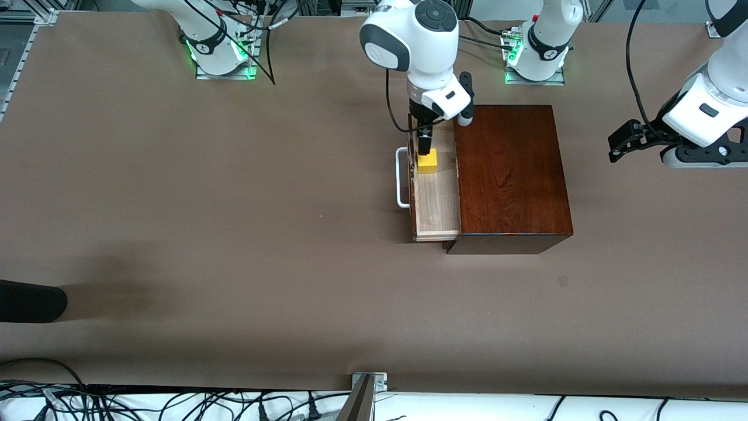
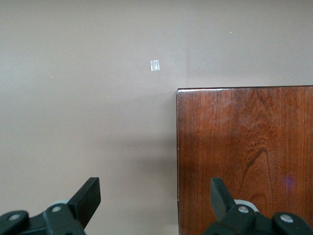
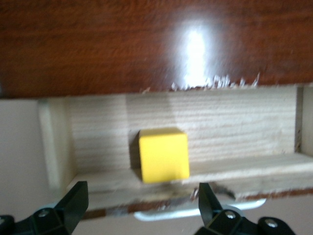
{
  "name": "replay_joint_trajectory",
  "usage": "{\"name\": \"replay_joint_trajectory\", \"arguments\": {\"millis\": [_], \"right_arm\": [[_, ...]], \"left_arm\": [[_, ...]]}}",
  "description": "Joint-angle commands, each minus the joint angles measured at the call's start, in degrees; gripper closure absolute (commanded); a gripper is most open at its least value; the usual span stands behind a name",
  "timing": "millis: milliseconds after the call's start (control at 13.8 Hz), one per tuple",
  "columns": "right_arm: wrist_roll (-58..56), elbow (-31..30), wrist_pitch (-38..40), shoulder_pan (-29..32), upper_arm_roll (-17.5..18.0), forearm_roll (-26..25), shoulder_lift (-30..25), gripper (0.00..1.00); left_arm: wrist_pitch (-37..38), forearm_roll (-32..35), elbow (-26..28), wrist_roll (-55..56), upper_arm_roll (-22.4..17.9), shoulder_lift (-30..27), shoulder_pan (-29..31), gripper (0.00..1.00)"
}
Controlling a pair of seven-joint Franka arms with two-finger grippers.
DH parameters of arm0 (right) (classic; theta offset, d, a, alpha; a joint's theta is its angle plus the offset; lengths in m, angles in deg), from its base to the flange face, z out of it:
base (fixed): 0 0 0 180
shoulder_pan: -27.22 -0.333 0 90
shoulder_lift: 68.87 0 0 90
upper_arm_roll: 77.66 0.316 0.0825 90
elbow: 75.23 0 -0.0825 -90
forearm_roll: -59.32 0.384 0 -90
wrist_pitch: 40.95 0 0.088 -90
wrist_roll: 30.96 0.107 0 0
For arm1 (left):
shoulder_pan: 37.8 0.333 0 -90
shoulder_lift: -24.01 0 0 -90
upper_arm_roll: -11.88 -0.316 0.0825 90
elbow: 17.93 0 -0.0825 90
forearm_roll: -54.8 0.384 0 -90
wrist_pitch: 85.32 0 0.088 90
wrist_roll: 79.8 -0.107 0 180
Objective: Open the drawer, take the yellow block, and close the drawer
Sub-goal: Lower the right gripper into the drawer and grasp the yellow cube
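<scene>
The drawer (image 1: 435, 202) of the dark reddish-brown wooden box (image 1: 511, 175) stands pulled out toward the right arm's end of the table, its pale interior showing and its white handle (image 1: 401, 178) in front. The yellow block (image 1: 427, 160) sits inside the drawer near its end farther from the front camera; it also shows in the right wrist view (image 3: 163, 154). My right gripper (image 1: 425, 143) is open just above the drawer, over the block, its fingers (image 3: 73, 200) wide apart. My left gripper (image 1: 619, 143) is open and empty, up in the air past the box at the left arm's end.
The box top (image 2: 244, 156) shows in the left wrist view beside bare table. A small pale mark (image 1: 563, 281) lies on the table nearer the front camera than the box. A dark object (image 1: 29, 301) juts in at the right arm's end.
</scene>
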Motion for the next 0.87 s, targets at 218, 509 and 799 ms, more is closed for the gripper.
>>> {"name": "replay_joint_trajectory", "arguments": {"millis": [218,509,799], "right_arm": [[-3.1,5.5,-4.3,-0.5,-1.0,-2.4,7.4,0.0],[-3.4,5.4,-4.6,-0.5,-1.0,-3.6,8.9,0.02],[-3.3,5.5,-3.8,-0.5,-1.0,-3.4,8.9,1.0]], "left_arm": [[0.5,-1.6,0.5,-1.5,0.4,-1.1,0.6,0.0],[0.6,-1.6,0.4,-1.4,0.5,-1.1,0.6,0.0],[0.6,-1.6,0.4,-1.4,0.5,-1.1,0.4,0.0]]}}
